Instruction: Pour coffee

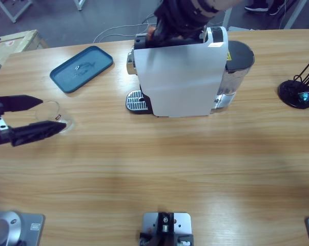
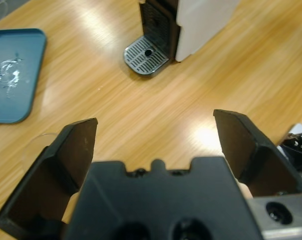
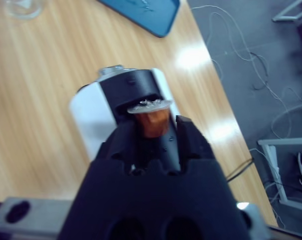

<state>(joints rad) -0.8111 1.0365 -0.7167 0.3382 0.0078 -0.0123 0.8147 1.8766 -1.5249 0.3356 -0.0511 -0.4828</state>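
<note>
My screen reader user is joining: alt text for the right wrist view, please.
The right gripper holds an orange-brown coffee capsule just above the white coffee machine's black top slot. Beyond lie the wooden table and a blue tray.

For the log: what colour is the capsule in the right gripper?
Orange-brown capsule, silvery foil rim; right wrist view.

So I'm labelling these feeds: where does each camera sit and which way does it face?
High view: above the table, looking down on the coffee machine; left gripper at the glass.
Left wrist view: faces the drip tray between open jaws.
Right wrist view: looks down at the orange capsule held over the machine.
All three show the blue tray.
</note>
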